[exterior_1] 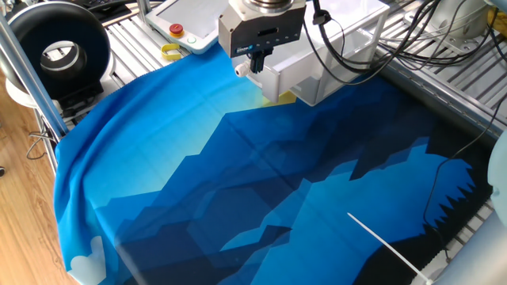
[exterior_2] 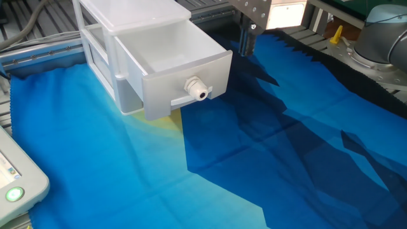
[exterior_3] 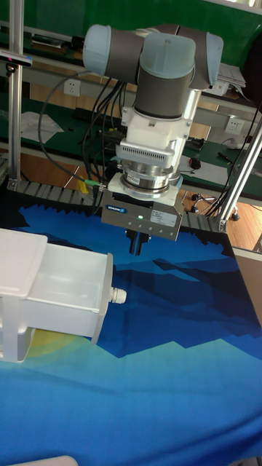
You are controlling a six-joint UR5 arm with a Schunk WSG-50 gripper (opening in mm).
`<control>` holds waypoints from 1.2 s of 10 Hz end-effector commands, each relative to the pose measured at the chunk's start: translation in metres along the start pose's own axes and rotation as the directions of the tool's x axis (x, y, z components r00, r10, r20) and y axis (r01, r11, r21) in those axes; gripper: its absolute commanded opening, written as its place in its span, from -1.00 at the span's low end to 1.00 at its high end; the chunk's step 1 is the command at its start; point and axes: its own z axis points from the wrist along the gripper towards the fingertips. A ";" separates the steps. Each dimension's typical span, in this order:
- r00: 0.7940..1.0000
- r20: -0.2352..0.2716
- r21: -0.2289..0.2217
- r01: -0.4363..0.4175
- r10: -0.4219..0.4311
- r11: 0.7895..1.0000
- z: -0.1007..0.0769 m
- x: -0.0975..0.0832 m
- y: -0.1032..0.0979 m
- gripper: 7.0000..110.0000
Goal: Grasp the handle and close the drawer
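Observation:
The drawer (exterior_2: 172, 57) is white translucent plastic and stands pulled out of its white cabinet (exterior_2: 130, 13) on the blue cloth. Its handle (exterior_2: 198, 89), a small round white knob, sticks out from the drawer front. In the tall fixed view the handle (exterior_3: 116, 295) lies below and a little left of my gripper (exterior_3: 136, 244). The gripper hangs above the cloth, apart from the knob, with its dark fingers together and nothing between them. In the other fixed view the gripper (exterior_2: 247, 43) is beyond the drawer's right corner. In one fixed view the gripper (exterior_1: 257, 57) hovers just above the handle (exterior_1: 242, 70).
A blue patterned cloth (exterior_1: 261, 182) covers the table. A white pendant with a red button (exterior_1: 176, 30), a yellow ring (exterior_1: 170, 52) and a black round device (exterior_1: 57, 47) sit past the cloth's edge. A panel with a green light (exterior_2: 14, 193) lies at the near left corner.

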 end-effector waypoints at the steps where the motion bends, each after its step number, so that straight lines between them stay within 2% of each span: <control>1: 0.998 -0.005 0.075 0.058 -0.058 0.995 -0.002 0.000 -0.019 -1.00; 2: 1.000 0.017 0.108 -0.001 -0.001 0.994 -0.003 -0.005 -0.029 -1.00; 3: 0.995 -0.012 0.057 -0.097 0.098 0.994 -0.004 0.004 -0.017 -1.00; 4: 0.988 -0.041 0.043 -0.145 0.146 0.989 -0.006 0.010 -0.015 -1.00; 5: 0.991 -0.057 0.041 -0.117 0.120 0.992 -0.006 0.014 -0.018 -1.00; 6: 0.988 -0.042 0.038 -0.149 0.151 0.988 -0.006 0.011 -0.017 -1.00; 7: 0.970 -0.023 0.033 -0.240 0.241 0.970 -0.006 0.007 -0.014 -1.00; 8: 0.952 -0.038 0.041 -0.303 0.304 0.952 -0.007 0.012 -0.015 -1.00; 9: 0.932 -0.025 0.014 -0.360 0.360 0.933 -0.007 0.007 -0.011 -1.00; 11: 0.904 -0.016 -0.028 -0.427 0.427 0.904 -0.007 0.000 -0.002 -1.00; 12: 0.897 -0.016 -0.033 -0.443 0.443 0.896 -0.006 0.000 -0.002 -1.00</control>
